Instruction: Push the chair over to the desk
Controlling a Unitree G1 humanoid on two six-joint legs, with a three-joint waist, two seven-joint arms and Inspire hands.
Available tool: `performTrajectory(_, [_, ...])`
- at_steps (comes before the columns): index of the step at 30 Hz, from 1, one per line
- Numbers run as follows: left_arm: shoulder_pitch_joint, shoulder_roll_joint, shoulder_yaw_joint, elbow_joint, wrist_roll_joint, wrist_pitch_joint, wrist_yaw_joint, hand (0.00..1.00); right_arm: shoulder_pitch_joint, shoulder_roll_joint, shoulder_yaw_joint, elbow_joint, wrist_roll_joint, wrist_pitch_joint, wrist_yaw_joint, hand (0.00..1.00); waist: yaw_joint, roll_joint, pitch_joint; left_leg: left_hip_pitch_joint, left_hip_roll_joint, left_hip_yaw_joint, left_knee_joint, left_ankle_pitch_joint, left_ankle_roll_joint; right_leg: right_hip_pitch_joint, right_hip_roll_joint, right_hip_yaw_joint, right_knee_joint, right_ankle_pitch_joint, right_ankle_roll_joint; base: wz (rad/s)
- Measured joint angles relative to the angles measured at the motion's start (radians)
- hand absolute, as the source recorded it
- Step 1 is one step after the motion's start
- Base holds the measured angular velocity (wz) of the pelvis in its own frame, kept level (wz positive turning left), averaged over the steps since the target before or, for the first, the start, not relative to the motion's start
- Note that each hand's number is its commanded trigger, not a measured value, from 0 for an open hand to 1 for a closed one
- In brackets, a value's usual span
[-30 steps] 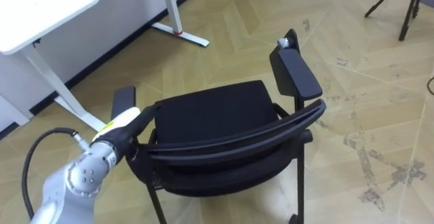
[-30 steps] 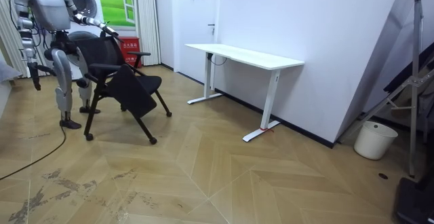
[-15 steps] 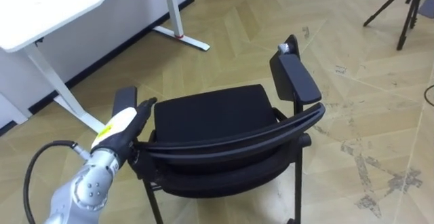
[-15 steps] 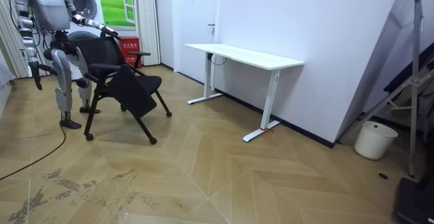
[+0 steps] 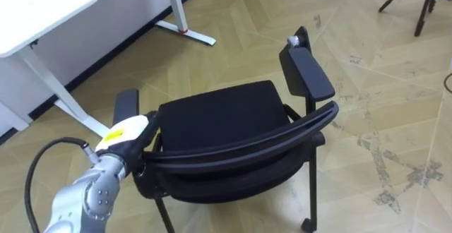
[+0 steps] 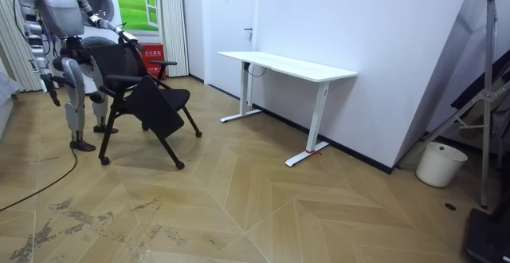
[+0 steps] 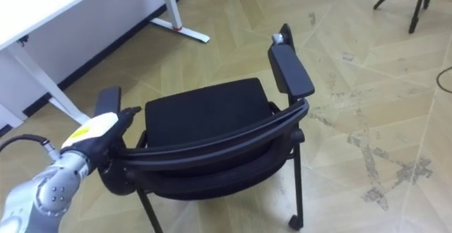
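Left hand, fingers fairly straight, pressed to backrest end of black padded chair; chair well apart from white desk, so push judged barely begun.

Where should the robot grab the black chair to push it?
Probably the curved top bar on the back of the chair, taken from behind. The bar runs crosswise nearest the robot, with the seat facing away toward the desk. The left hand sits at its left end.

White desk (herringbone floor)
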Motion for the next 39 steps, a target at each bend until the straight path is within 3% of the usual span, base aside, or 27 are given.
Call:
performTrajectory(4, [-0.002, 0.01, -0.022, -0.027, 0.032, 0.015, -0.053, 0.0, -0.017, -0.004, 0.001, 0.003, 0.009, -0.015, 0.021, 0.0, -0.02, 0.01, 0.0054, -0.003, -0.008, 0.0, 0.001, 0.0, 0.0, -0.003, -0.008, 0.003, 0.002, -0.006, 0.005, 0.04])
performTrajectory(7, [-0.009, 0.032, -0.057, -0.068, 0.03, 0.023, -0.089, 0.0, -0.025, -0.004, 0.001, 0.023, 0.013, -0.036, 0.032, 0.0, -0.031, 0.016, 0.0031, -0.024, -0.014, -0.003, 0.005, 0.0, 0.007, -0.013, -0.014, 0.003, 0.004, -0.007, 0.009, 0.05])
performTrajectory(8, [-0.009, 0.041, -0.08, -0.096, 0.027, 0.024, -0.114, 0.06, -0.03, -0.003, 0.001, 0.038, 0.014, -0.039, 0.032, 0.0, -0.046, 0.016, 0.003, -0.03, -0.017, -0.009, 0.006, 0.0, 0.008, -0.014, -0.016, 0.002, 0.002, -0.007, 0.009, 0.12])
performTrajectory(9, [-0.01, 0.046, -0.093, -0.108, 0.028, 0.024, -0.124, 0.27, -0.031, -0.003, 0.001, 0.043, 0.014, -0.041, 0.031, 0.0, -0.051, 0.016, 0.0031, -0.033, -0.018, -0.011, 0.006, 0.0, 0.008, -0.016, -0.017, 0.002, 0.002, -0.007, 0.01, 0.09])
performTrajectory(10, [-0.018, 0.047, -0.121, -0.13, 0.028, 0.023, -0.141, 0.32, -0.032, -0.004, 0.001, 0.056, 0.014, -0.049, 0.03, 0.0, -0.059, 0.016, 0.003, -0.035, -0.019, -0.01, 0.005, 0.0, 0.008, -0.017, -0.018, 0.002, 0.0, -0.007, 0.011, 0.0])
performTrajectory(11, [-0.023, 0.045, -0.152, -0.146, 0.027, 0.015, -0.155, 0.53, -0.036, -0.004, 0.001, 0.066, 0.014, -0.052, 0.029, 0.0, -0.07, 0.017, 0.0026, -0.036, -0.019, -0.008, 0.005, 0.0, 0.008, -0.018, -0.018, 0.002, -0.002, -0.008, 0.011, 0.0])
performTrajectory(12, [-0.025, 0.045, -0.165, -0.154, 0.027, 0.012, -0.162, 0.81, -0.039, -0.004, 0.001, 0.069, 0.014, -0.053, 0.029, 0.0, -0.075, 0.018, 0.0022, -0.037, -0.019, -0.006, 0.005, 0.0, 0.008, -0.018, -0.018, 0.003, -0.005, -0.008, 0.011, -0.04])
performTrajectory(13, [-0.032, 0.045, -0.183, -0.165, 0.025, 0.007, -0.171, 1.0, -0.041, -0.005, 0.001, 0.072, 0.015, -0.061, 0.029, 0.0, -0.079, 0.021, -0.0002, -0.039, -0.019, -0.002, 0.005, 0.0, 0.008, -0.022, -0.017, 0.005, -0.011, -0.008, 0.011, -0.07])
performTrajectory(16, [-0.054, 0.044, -0.206, -0.176, 0.004, -0.002, -0.188, 1.0, -0.039, -0.004, 0.001, 0.076, 0.02, -0.088, 0.027, 0.0, -0.086, 0.025, -0.0014, -0.045, -0.019, 0.006, 0.005, 0.0, 0.008, -0.031, -0.017, 0.01, -0.01, -0.008, 0.011, -0.04])
performTrajectory(29, [-0.055, 0.049, -0.227, -0.19, 0.036, -0.019, -0.151, 1.0, -0.04, -0.005, 0.001, 0.075, 0.023, -0.092, 0.018, 0.0, -0.085, 0.015, 0.0054, -0.051, -0.019, 0.007, 0.004, 0.0, 0.008, -0.033, -0.017, 0.01, -0.014, -0.008, 0.011, 0.01])
performTrajectory(39, [-0.055, 0.059, -0.231, -0.191, 0.038, -0.037, -0.136, 1.0, -0.041, -0.006, -0.001, 0.079, 0.042, -0.099, 0.028, 0.0, -0.082, 0.019, 0.0027, -0.05, -0.019, 0.005, 0.004, 0.0, 0.008, -0.031, -0.017, 0.01, -0.013, -0.008, 0.011, 0.0])
